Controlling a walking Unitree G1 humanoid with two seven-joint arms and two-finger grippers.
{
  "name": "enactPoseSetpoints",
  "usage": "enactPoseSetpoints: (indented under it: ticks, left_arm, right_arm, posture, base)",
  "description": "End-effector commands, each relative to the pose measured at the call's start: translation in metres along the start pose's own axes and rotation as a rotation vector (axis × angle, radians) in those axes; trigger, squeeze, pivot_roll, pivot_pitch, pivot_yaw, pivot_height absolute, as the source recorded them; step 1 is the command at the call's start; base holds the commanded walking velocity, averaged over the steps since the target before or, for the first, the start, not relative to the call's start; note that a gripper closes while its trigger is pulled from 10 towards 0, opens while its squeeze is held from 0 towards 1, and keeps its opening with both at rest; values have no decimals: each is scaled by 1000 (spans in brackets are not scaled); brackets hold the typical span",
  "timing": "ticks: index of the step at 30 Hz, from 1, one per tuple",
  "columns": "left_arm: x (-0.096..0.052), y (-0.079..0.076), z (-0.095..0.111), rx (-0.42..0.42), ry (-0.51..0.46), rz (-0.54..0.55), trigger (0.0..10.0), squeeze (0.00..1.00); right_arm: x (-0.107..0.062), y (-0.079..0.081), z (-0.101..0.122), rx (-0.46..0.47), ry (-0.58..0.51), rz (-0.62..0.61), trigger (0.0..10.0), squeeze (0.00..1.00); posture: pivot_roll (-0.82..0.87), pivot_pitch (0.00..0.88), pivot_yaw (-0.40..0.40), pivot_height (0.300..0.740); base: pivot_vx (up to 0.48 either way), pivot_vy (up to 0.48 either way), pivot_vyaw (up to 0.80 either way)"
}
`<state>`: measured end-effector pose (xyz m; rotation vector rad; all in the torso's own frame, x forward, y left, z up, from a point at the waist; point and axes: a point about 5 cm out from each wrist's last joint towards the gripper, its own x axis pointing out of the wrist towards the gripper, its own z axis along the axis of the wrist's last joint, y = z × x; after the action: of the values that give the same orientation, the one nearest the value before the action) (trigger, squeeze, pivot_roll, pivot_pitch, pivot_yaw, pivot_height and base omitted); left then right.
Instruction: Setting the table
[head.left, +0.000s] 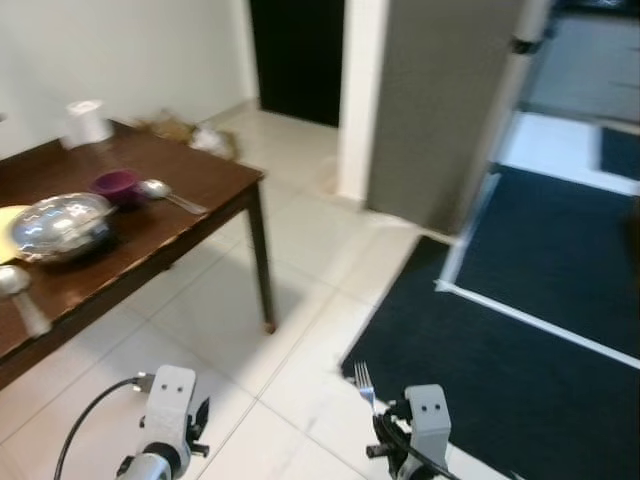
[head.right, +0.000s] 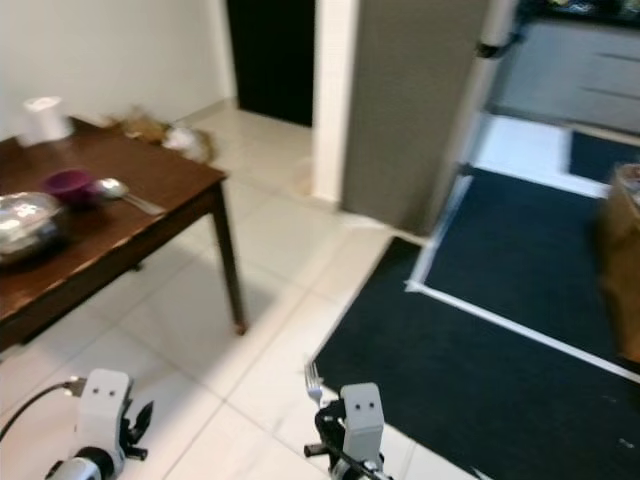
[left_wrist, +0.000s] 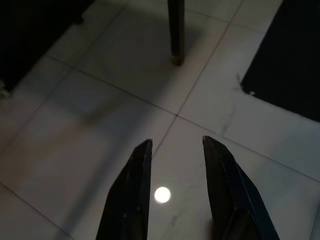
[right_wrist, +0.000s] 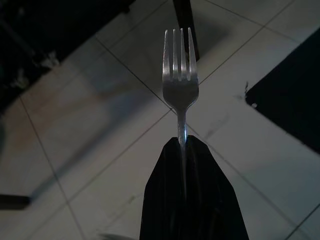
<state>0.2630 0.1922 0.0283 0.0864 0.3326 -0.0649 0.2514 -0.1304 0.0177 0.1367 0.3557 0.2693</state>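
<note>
Right pincer (right_wrist: 184, 142): closed on the handle of a fork (right_wrist: 180, 75). The grip sits low on the stem, so the tines project clear of the fingertips and point forward, along the pincer's own axis. Judged purpose: carrying the utensil to the bench with the head free for laying down.
Fork position: held low in front of the robot, above the floor tiles (head.left: 300, 350), near the edge of the dark mat (head.left: 520, 340). It is well apart from the bench.
Left pincer (left_wrist: 175, 165): fingers parted, nothing between them, aimed at bare tile. Judged idle, kept free for a later item.
Bench (head.left: 190, 215): dark wood, ahead and to the robot's left. One leg (head.left: 261, 260) stands nearest.
Items on bench: a shiny metal covered dish (head.left: 62, 226), a purple bowl (head.left: 118, 185) with a spoon (head.left: 160, 190) just beside it, a white roll (head.left: 86, 122) at the far edge.
Stage, as judged: transport. The fork has not yet reached the bench.
Next move requires: turning left toward the bench and raising the right arm above its top.
</note>
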Motion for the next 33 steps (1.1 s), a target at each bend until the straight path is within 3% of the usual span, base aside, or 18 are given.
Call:
enactPoseSetpoints:
  ticks: [1,33]
  left_arm:
    - [-4,4,-9,8,32,14,10000,0]
    - [-5,3,-10,17,35,11,10000,0]
  right_arm:
    - [-1,0,-4,-1,12,-5,10000,0]
    - [-2,1,-6,-7,10,-3,10000,0]
  posture:
    - [34,67,69,740]
    - [36,63,71,740]
  base:
    - [0,0,794]
    - [0,0,792]
